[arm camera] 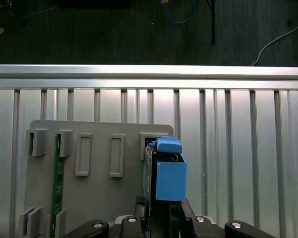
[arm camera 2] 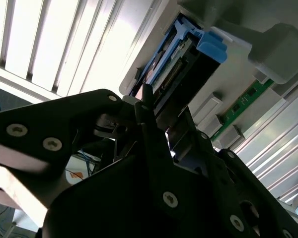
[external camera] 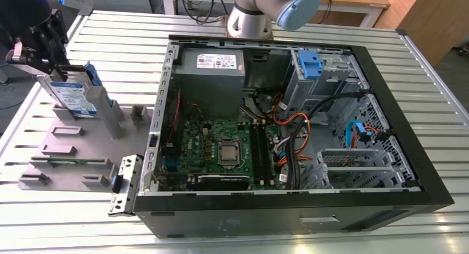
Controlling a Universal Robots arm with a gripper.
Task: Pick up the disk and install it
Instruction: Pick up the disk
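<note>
In the upper left of the exterior view, the gripper (external camera: 57, 73) is seen over the top edge of the disk (external camera: 74, 96). The disk stands upright on a grey fixture plate (external camera: 70, 155), well apart from the open computer case (external camera: 293, 213) in the middle of the frame.

In the first wrist view the disk is seen edge-on from above, with its blue bracket (arm camera: 170, 178) capping the end. The dark fingers (arm camera: 139, 210) are pressed against its two broad faces, so the disk is gripped. A green memory stick (arm camera: 57, 183) is seen standing in another slot of the plate, with several empty slots between it and the disk.

In the second wrist view the black linkage of the gripper is seen close up, with the connector end of the disk beyond it.

Inside the case, a grey power-supply box (external camera: 212, 73) is set at the far wall and a blue caddy (external camera: 309, 65) sits on top of the metal bay at the upper right. A green motherboard (external camera: 219, 150) lies on the case floor, with bundled cables (external camera: 293, 122) beside it.

Everything is carried on a slatted metal table (external camera: 110, 23), and the base of the arm (external camera: 253, 18) is mounted at its far edge. Beyond the table edge, a dark floor (arm camera: 89, 34) with a loose blue cable (arm camera: 179, 15) is seen in the first wrist view.
</note>
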